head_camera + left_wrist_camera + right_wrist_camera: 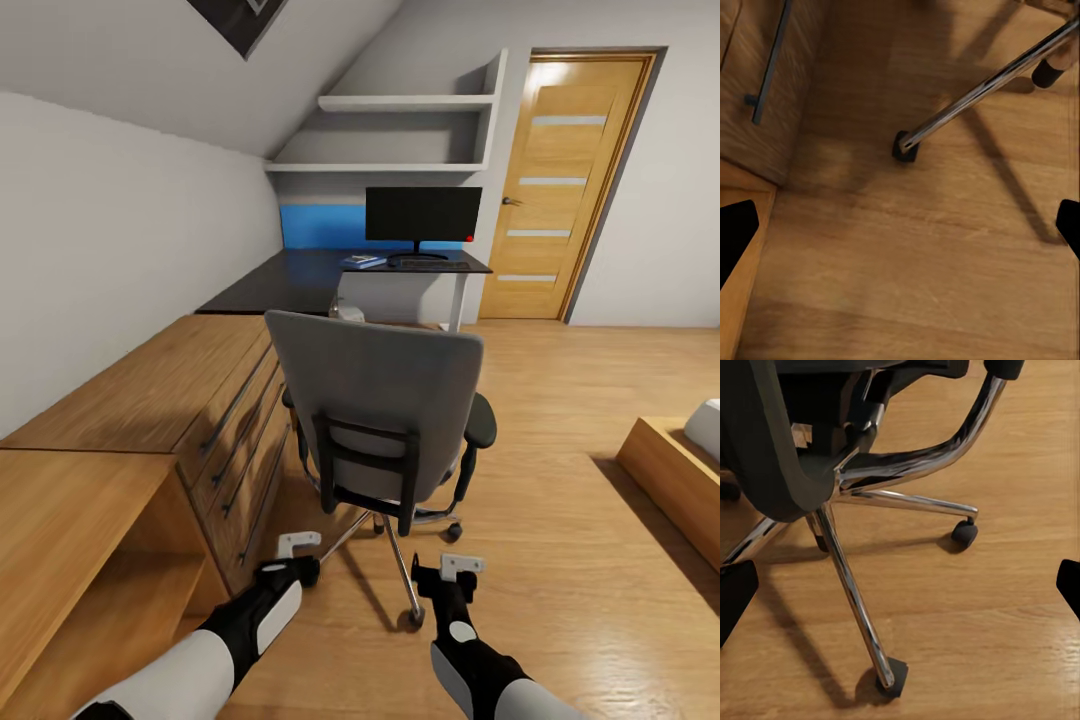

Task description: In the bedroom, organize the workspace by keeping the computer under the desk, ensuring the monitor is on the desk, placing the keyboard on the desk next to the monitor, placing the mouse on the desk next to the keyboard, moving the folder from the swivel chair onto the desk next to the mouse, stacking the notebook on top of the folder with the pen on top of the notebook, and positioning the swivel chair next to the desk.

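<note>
I'm parked right behind the swivel chair (385,400), well short of the table (300,275), both hands, left (297,545) and right (458,567), spread apart and empty; it looks rolly on casters, so I'd grab the stiff backrest edges.

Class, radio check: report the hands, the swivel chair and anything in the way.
Left hand and right hand open, empty. Swivel chair dead ahead, back toward us, short of desk. Wooden dresser close on left.

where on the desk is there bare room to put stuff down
The long wing of the desk along the left wall, left of the blue item, looks bare. It is crowded at the far right end, where the monitor and keyboard sit. The swivel chair blocks the direct approach.
</note>
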Tool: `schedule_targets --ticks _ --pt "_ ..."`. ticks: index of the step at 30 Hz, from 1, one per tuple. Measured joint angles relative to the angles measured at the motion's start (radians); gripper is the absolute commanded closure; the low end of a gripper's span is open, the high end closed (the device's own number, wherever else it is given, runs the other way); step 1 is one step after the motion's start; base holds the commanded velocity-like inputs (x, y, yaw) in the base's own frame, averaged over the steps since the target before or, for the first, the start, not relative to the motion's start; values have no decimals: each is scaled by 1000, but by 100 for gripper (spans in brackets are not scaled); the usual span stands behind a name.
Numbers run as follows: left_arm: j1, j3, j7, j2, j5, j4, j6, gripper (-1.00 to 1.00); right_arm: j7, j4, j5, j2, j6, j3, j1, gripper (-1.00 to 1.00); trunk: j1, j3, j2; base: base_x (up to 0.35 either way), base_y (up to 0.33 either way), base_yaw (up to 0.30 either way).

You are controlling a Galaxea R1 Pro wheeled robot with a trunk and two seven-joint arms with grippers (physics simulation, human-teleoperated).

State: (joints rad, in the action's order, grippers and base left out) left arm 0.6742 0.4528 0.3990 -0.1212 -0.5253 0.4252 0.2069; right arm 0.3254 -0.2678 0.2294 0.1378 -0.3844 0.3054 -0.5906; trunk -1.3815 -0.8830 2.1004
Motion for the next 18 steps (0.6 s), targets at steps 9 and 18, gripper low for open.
schedule_targets --ticks 9,18 --pt "0 51 -4 -27 16 4 -50 -100 -20 -17 8 -9 -24 1 -1 -100 0 0 0 0 0 0" --pt "0 68 -4 -27 16 3 -77 -100 -21 -18 9 -9 -27 3 -1 -100 0 0 0 0 0 0"
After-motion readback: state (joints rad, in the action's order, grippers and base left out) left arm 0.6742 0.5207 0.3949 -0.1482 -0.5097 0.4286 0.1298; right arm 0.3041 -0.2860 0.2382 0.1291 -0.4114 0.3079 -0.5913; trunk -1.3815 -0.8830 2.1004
